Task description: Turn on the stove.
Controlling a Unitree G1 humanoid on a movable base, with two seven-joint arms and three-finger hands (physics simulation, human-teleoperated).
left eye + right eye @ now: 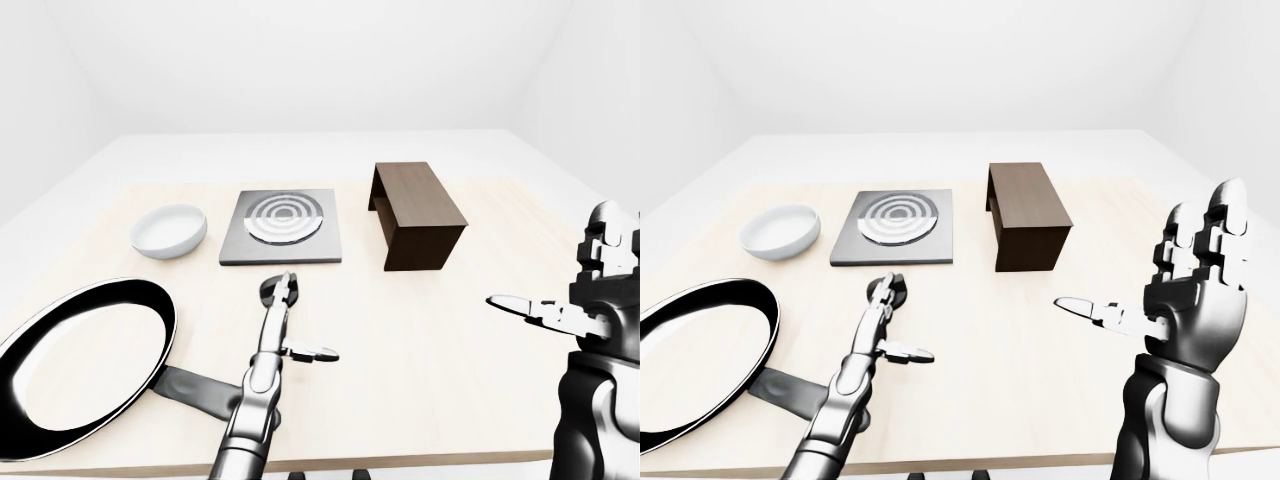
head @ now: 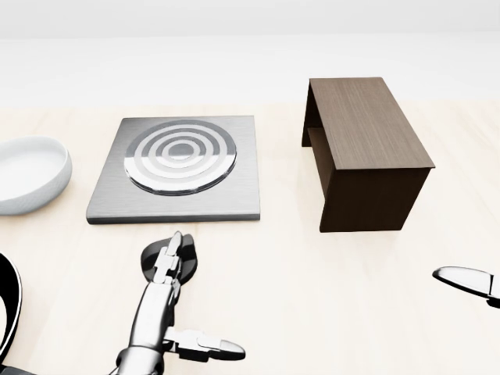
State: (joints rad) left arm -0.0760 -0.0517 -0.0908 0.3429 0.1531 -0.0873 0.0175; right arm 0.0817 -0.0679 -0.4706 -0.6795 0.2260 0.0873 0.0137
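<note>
The stove [image 2: 180, 168] is a flat grey square plate with a ringed burner [image 2: 181, 155], lying on the wooden table at upper centre-left of the head view. A small dark round knob [image 2: 187, 264] lies on the table just below the stove's near edge. My left hand [image 2: 172, 262] is open, its fingers stretched flat over that knob, thumb [image 2: 207, 345] pointing right. My right hand [image 1: 1185, 285] is open and raised over the table's right side, holding nothing.
A white bowl [image 1: 169, 229] sits left of the stove. A dark brown wooden box-like stand [image 2: 363, 152] stands right of the stove. A large black frying pan [image 1: 80, 360] lies at lower left, its handle [image 1: 200, 390] under my left forearm.
</note>
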